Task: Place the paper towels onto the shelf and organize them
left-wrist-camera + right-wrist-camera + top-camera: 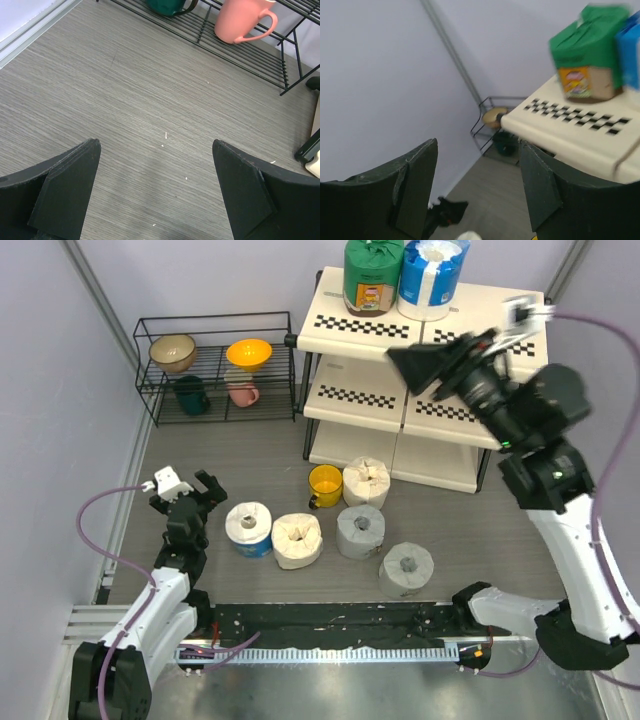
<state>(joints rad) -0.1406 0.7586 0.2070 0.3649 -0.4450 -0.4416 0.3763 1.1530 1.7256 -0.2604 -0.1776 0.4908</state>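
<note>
Now the right arm is reared high with its elbow bent, and the right tool (412,362) hangs in front of the shelf (328,308) near its top tier, pointing left. Its fingers stand apart with nothing between them. On that tier the green roll (372,275) and a blue roll (432,275) stand side by side. A second blue roll (249,528), two cream rolls (297,540) and two grey rolls (360,530) sit on the bench (230,455) before the shelf, near a yellow cup (324,485). The left arm lies low and folded; the left tool (155,165) is spread wide and empty over bare bench, aimed toward the wire rack (215,365).
</note>
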